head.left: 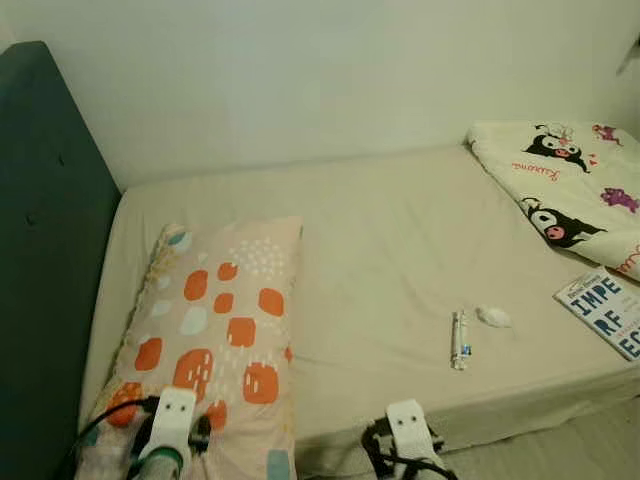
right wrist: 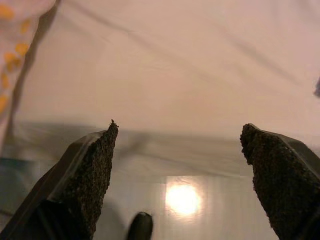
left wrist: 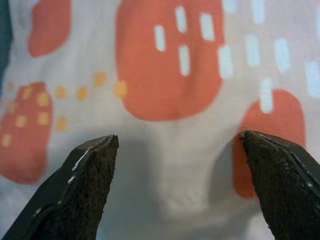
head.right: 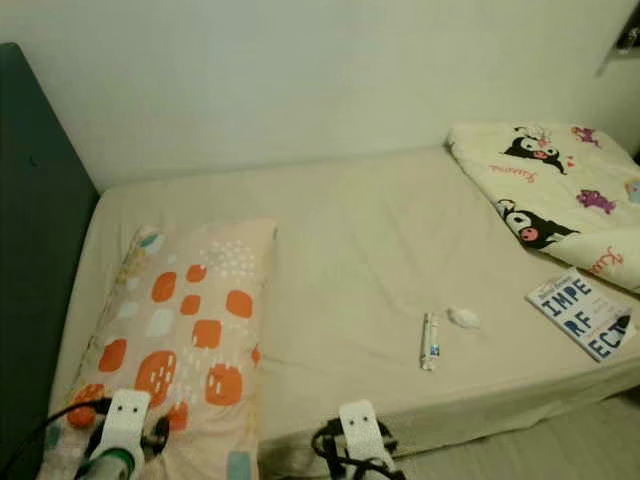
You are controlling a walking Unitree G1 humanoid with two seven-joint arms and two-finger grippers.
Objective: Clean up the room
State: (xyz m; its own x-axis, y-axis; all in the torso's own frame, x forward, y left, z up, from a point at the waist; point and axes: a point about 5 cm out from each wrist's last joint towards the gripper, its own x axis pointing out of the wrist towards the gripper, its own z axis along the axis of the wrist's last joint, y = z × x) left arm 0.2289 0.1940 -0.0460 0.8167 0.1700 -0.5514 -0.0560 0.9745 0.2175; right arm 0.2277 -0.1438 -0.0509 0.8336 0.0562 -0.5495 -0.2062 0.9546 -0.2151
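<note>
Nearest the robot, the left gripper (left wrist: 177, 185) hangs low over the near end of the pillow (head.left: 215, 330). Its two black fingers (left wrist: 82, 185) are spread wide, with the orange-and-white patterned cloth showing between them, and they grip nothing. From the wrist view the cloth looks very close, though I cannot tell whether the tips touch it. The right gripper (right wrist: 180, 175) is spread just as wide and empty. It sits at the front edge of the bed (head.left: 390, 240), with the pale sheet ahead of it and a shiny strip of floor with a light reflection below.

The pillow lies lengthwise on the left side of the bed, near the dark green headboard (head.left: 45, 230), its near end hanging close to the mattress edge. Further in and to the right, a small tube (head.left: 459, 340) and a little white crumpled thing (head.left: 493, 317), perhaps a tissue, lie just beside each other on the bare sheet. Past them, at the right edge, lies a book (head.left: 605, 312) with a white cover and large dark letters. A folded blanket (head.left: 565, 185) with cartoon figures sits in the far right corner against the wall.

By my reading, the step in hand is not to take the pillow, though the left arm is placed over its near end. The next move calls for drawing both open grippers back from the bed, leaving the pillow where it lies. The loose items still wait to be gathered.
</note>
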